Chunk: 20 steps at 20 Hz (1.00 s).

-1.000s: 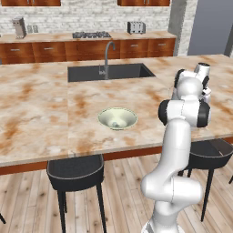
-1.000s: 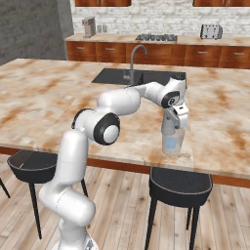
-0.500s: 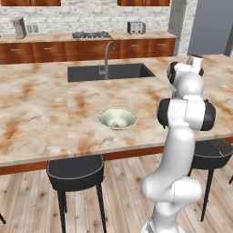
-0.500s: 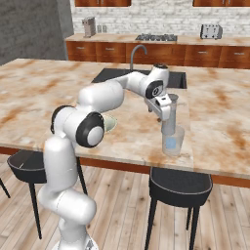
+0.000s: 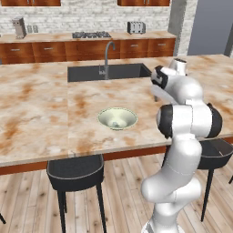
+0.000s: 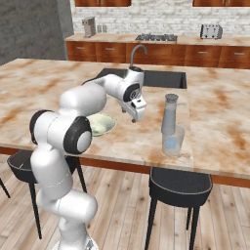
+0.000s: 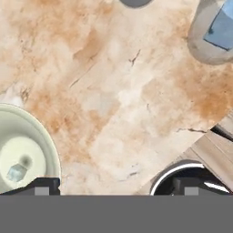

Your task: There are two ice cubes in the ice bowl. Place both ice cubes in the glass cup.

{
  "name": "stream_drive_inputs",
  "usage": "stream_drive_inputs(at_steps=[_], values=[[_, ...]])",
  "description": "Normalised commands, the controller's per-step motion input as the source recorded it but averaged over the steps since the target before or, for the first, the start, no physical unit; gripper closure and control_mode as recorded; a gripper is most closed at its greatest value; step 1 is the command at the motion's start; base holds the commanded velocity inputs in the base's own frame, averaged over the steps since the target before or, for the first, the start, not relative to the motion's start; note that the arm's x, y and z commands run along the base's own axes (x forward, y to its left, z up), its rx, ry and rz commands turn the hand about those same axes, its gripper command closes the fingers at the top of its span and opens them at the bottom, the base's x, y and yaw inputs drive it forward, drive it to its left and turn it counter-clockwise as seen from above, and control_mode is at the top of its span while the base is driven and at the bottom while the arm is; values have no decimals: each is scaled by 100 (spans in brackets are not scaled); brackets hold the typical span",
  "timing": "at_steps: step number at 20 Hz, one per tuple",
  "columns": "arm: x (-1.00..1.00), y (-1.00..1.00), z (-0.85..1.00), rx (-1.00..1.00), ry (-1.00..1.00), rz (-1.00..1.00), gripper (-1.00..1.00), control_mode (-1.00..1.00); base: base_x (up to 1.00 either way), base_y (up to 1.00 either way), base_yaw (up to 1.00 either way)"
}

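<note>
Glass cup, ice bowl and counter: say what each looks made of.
Glass cup: clear glass or plastic; the pale-blue ice cube shows through its wall.
Ice bowl: likely glazed ceramic, opaque pale greenish-white and smooth.
Counter: polished marble-like stone, veined in cream and rust.

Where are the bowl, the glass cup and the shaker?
bowl [image 5: 105,119]: left base view, on its near-left rim.
glass cup [image 6: 173,145]: right base view, on its clear side wall.
shaker [image 6: 169,116]: right base view, on its body.

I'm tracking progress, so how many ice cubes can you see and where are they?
2. One tiny pale-blue translucent ice cube lies in the shallow greenish-white bowl; the other ice cube sits inside the clear glass cup.
</note>
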Motion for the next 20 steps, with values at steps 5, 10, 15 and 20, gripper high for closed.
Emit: stream_drive_inputs(at_steps=[5, 10, 15, 20], values=[[3, 100, -10, 21, 0, 12, -100, -100, 0, 0, 0], [24, 100, -36, 17, -5, 13, -100, -100, 0, 0, 0], [51, 100, -56, -8, -3, 14, -100, -100, 0, 0, 0], [25, 56, -16, -29, 11, 8, -100, -100, 0, 0, 0]])
